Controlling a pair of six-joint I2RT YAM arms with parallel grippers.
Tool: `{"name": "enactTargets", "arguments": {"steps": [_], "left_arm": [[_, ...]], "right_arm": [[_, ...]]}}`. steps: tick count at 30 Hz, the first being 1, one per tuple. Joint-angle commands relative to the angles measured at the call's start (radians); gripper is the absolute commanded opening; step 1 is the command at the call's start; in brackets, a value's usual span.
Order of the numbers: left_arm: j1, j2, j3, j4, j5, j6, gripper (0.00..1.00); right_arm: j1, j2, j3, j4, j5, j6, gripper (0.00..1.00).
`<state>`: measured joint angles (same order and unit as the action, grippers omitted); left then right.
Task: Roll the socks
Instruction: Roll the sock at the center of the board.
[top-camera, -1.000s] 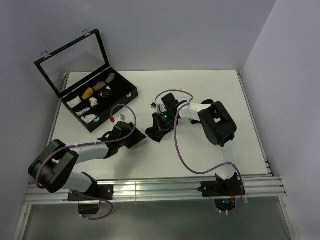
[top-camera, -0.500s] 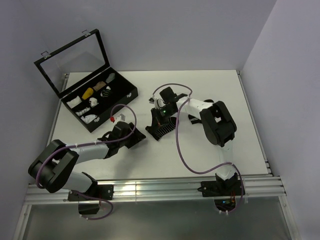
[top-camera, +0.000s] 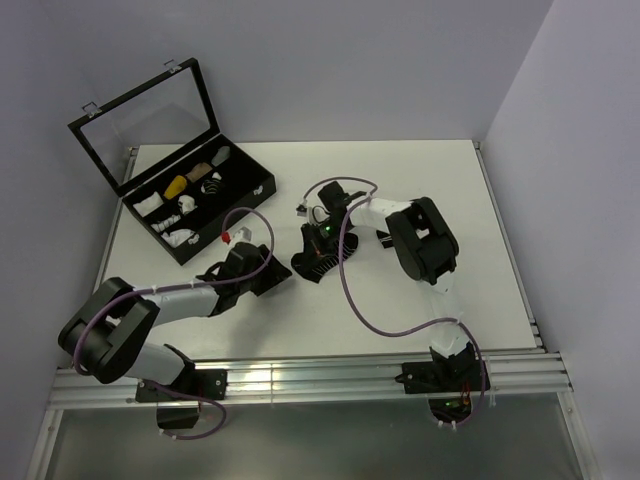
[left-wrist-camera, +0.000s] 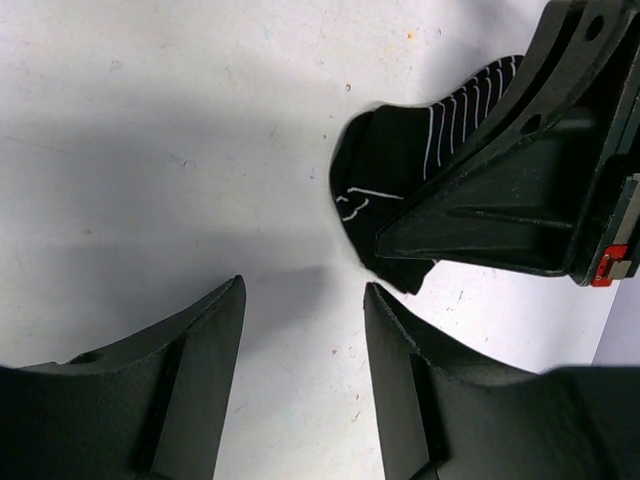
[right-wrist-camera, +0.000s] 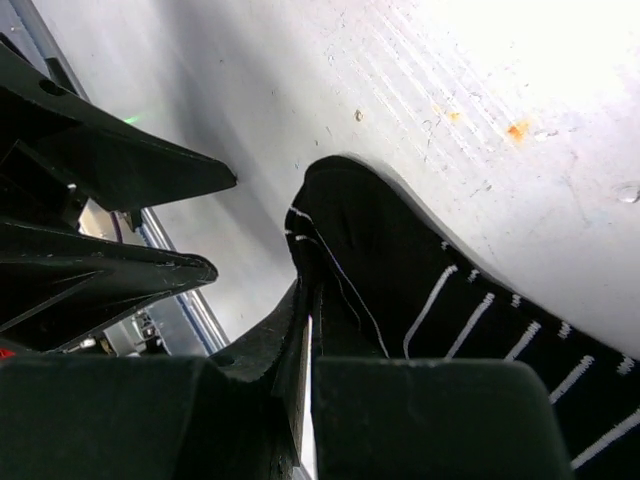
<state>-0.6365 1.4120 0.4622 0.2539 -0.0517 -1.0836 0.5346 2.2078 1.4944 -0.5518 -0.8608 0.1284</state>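
My right claw is clenched tight, its two fingers pressed together with a fold of the black socks pinched in the seam between them. In the overhead view it points down at the table near the middle, with the dark fabric spread beneath and just in front of it. My left claw is released, its jaws standing about halfway apart with only bare white tabletop between them. It grips nothing and touches nothing that I can see. From its own camera, the socks lie just beyond its fingertips, close but apart, with my right claw planted on their far side. From above, my left claw lies low over the table, aimed toward the socks from the left. The socks are black with thin white stripes running crosswise in a row along one stretch, plus a small white mark near the rounded end. That end curls up off the table where I hold it, and the striped part lies flatter. I cannot tell whether I have one layer or both in my grip. An open black case sits at the table's far left corner, well apart.
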Motion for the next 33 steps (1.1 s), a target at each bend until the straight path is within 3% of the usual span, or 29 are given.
{"name": "enactTargets", "arguments": {"steps": [1,9,12,22,33], "left_arm": [[-0.005,0.033,0.038,0.001,-0.036,0.037,0.57],[-0.005,0.119,0.111,-0.025,-0.062,0.085,0.54],[-0.003,0.162,0.138,-0.030,-0.059,0.099,0.48],[-0.003,0.263,0.188,-0.008,0.033,0.159,0.46],[-0.003,0.268,0.187,-0.076,0.033,0.180,0.41]], "right_arm": [[-0.021,0.009,-0.011,0.039,-0.006,-0.013,0.00],[-0.050,0.000,-0.048,0.073,-0.024,0.007,0.00],[-0.050,-0.002,-0.052,0.085,-0.030,0.011,0.00],[-0.050,-0.003,-0.063,0.107,-0.018,0.027,0.00],[-0.051,-0.014,-0.066,0.124,-0.017,0.048,0.00]]}}
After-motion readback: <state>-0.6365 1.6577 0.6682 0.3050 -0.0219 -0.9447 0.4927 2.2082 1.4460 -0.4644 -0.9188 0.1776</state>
